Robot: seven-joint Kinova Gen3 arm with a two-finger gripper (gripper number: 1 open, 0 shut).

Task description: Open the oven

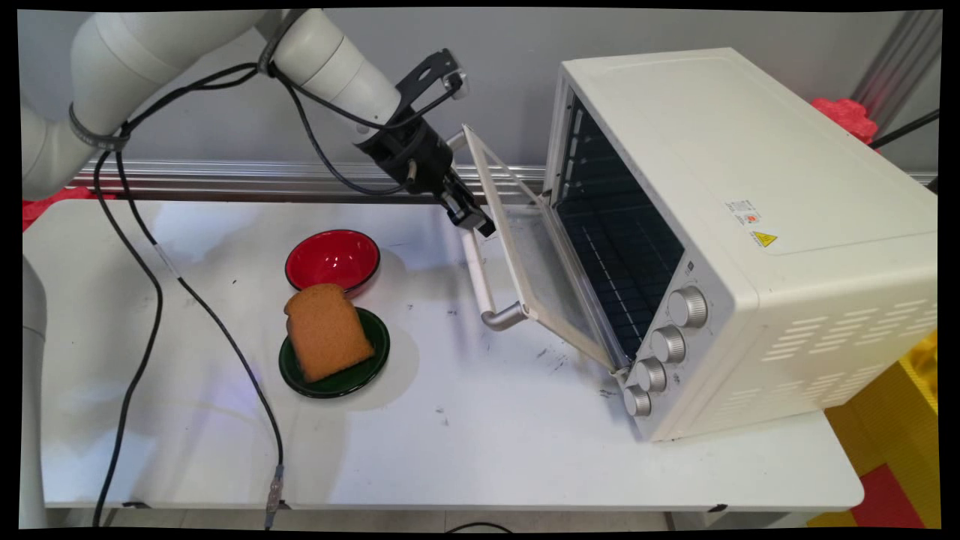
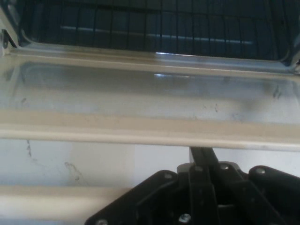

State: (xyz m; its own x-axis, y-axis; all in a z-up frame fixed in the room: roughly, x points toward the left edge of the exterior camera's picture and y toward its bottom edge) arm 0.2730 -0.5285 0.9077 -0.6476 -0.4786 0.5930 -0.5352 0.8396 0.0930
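The black pincer [image 1: 472, 217] sits at the upper edge of the toaster oven's door [image 1: 525, 255], right where the pale bar handle [image 1: 480, 277] runs along that edge; in the hand view its fingers [image 2: 202, 157] appear drawn together into a narrow pair poking up under the door's cream frame, though whether they clamp the handle or merely press against it cannot be told. The door hangs partway down on its bottom hinge, tilted between upright and flat, which fits the pincer bearing on its free edge. Past the glass pane, the hand view looks straight into the dark cavity with its wire rack [image 2: 154, 23]. The cream toaster oven [image 1: 720, 225] stands on the right of the white bench [image 1: 487, 450], turned at an angle so its mouth faces the arm, four knobs [image 1: 664, 345] running down its front corner. Well to the left of the door, a slice of brown bread [image 1: 326, 330] lies on a dark green plate [image 1: 371, 364], overhanging its rim, and a red bowl [image 1: 332, 259] stands just behind, touching or nearly touching the plate. Black cables [image 1: 150, 300] trail from the arm across the bench's left side.
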